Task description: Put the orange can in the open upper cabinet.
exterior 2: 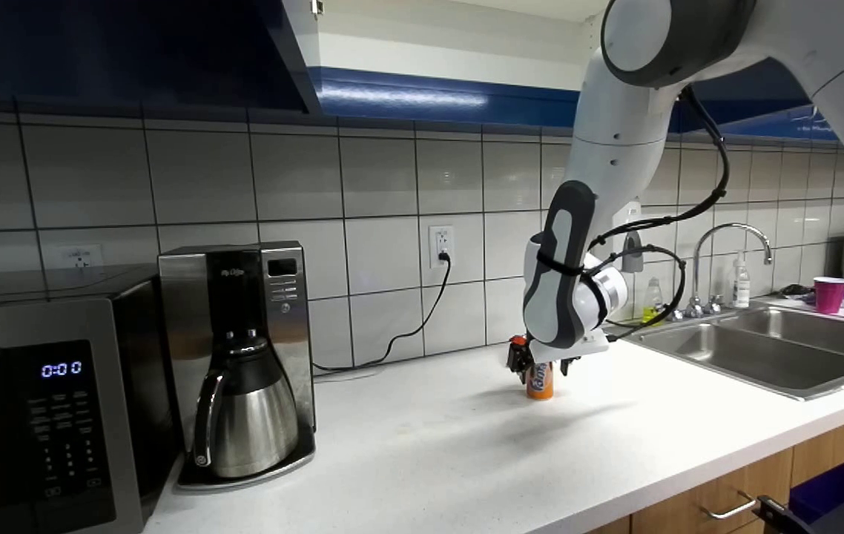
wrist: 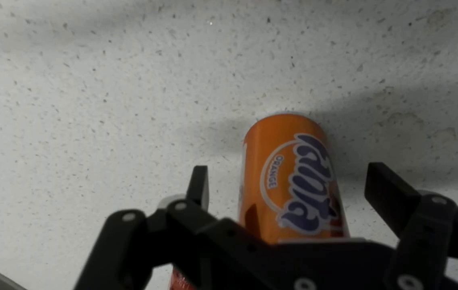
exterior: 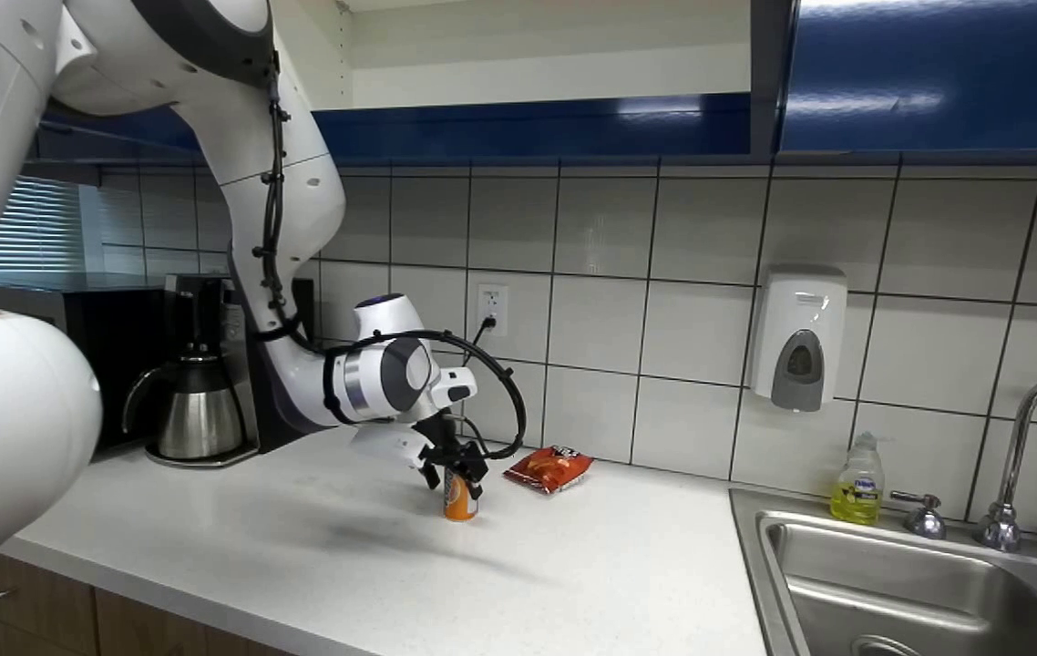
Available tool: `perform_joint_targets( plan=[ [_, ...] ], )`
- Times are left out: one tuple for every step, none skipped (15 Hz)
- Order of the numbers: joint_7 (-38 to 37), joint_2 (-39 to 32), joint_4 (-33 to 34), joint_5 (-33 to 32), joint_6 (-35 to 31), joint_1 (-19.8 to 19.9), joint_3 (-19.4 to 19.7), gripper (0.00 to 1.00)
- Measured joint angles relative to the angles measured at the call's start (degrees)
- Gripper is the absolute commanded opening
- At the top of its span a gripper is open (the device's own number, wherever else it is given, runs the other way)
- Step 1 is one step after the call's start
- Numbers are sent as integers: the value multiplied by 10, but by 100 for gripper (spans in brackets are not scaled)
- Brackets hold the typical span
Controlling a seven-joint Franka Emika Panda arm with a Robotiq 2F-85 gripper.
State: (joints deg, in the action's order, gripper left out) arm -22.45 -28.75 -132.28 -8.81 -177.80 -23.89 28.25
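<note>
The orange can stands upright on the counter, near the snack packet but apart from it. The gripper straddles the can with its fingers spread, a strip of counter showing on each side in the wrist view, so nothing is gripped yet. The can should be smooth, thin metal: stiff if full and sealed, easily dented if empty, and probably slippery; its weight cannot be judged by eye. A firm, even squeeze on the straight printed body, below the rim, seems the best hold, since the open upper cabinet lies high above the snack packet, and a can pinched at its very end could tilt or slide during the lift.
</note>
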Motion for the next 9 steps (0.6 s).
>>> perform_joint_targets(
  plan=[
    [0, 0, -1, 6, -2, -3, 3, 100],
    [0, -1, -1, 10, -3, -6, 4, 100],
    [0, -1, -1, 14, -4, -9, 6, 100],
    [0, -2, -1, 19, -5, -12, 8, 100],
    [0, -3, -1, 23, -6, -15, 10, 100],
    [0, -4, -1, 27, -7, -17, 10, 100],
    [0, -5, -1, 30, -9, -19, 11, 100],
    [0, -7, -1, 32, -10, -21, 11, 100],
    [0, -8, -1, 34, -12, -23, 12, 100]
  ],
)
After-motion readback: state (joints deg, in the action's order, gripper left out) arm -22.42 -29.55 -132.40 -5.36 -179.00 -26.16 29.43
